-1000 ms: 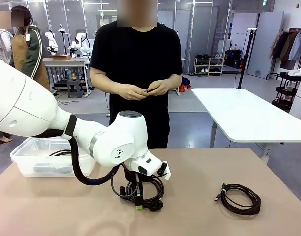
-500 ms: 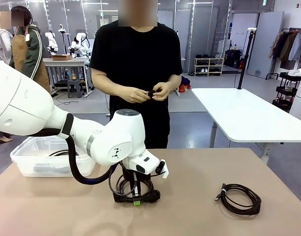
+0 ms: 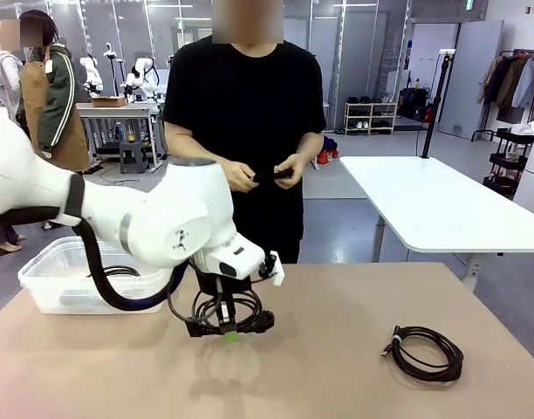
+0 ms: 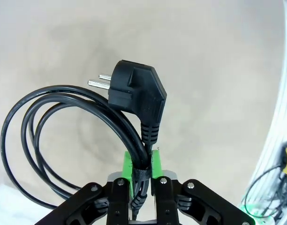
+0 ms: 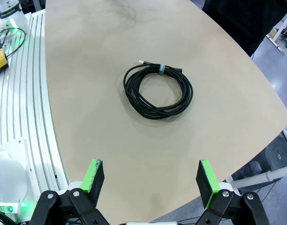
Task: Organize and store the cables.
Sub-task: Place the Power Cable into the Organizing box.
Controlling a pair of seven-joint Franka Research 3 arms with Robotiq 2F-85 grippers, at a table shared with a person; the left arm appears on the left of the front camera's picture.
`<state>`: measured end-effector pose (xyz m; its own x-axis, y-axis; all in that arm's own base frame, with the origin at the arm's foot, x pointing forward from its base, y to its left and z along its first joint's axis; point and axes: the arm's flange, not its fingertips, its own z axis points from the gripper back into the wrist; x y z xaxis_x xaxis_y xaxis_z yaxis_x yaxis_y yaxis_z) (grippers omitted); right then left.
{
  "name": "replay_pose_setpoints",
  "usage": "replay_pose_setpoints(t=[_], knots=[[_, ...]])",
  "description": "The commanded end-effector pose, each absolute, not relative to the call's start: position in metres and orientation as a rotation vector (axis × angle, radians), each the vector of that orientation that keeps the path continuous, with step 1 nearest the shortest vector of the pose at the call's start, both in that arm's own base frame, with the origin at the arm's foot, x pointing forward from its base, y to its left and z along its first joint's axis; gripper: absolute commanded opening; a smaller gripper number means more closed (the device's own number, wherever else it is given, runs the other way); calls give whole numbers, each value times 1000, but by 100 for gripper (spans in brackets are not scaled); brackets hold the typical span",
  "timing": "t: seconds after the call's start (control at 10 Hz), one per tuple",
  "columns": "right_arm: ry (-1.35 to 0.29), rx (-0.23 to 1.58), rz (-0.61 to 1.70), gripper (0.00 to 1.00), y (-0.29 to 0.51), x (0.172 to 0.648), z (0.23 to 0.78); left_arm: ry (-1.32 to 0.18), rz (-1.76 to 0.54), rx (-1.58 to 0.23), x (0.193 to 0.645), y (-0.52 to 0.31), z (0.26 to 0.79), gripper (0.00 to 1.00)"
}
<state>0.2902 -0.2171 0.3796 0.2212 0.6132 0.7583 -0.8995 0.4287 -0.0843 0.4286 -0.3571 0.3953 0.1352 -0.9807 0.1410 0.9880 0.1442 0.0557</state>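
Observation:
A coiled black cable (image 3: 249,325) with a two-pin power plug (image 4: 136,93) hangs off the table, with my left gripper (image 3: 229,334) shut on it. In the left wrist view the green pads (image 4: 129,164) pinch the cable's bound section (image 4: 142,161) while the loops (image 4: 49,117) sag to the left. A second coiled cable (image 3: 424,352) lies flat on the table at the right. It also lies ahead of my right gripper (image 5: 150,180), which stands open well short of this coil (image 5: 157,89). The person across the table holds a small black item (image 3: 271,175) in both hands.
A clear plastic bin (image 3: 49,259) stands at the table's left, with a dark cable inside it (image 3: 119,271). The tan table (image 3: 337,375) lies bare between the two coils. Its curved edge (image 5: 275,117) runs to the right of the coil in the right wrist view.
My left gripper shut on the plug cable, lifted it off the table and carried it left toward the bin. The person's hands shifted slightly. The right coil stayed put.

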Motion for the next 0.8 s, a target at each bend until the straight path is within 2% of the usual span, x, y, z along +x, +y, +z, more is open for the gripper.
replay_pose_setpoints(t=[0.0, 0.5, 0.7], knots=[[-825, 419, 1071, 100, -217, 292, 379, -187, -1511, -103, 408, -329, 426, 0], [-825, 419, 1071, 100, -217, 292, 379, -235, -1463, -27, 424, -241, 475, 0], [-825, 419, 1071, 100, -217, 292, 379, -207, -1557, -38, 429, -186, 490, 0]])
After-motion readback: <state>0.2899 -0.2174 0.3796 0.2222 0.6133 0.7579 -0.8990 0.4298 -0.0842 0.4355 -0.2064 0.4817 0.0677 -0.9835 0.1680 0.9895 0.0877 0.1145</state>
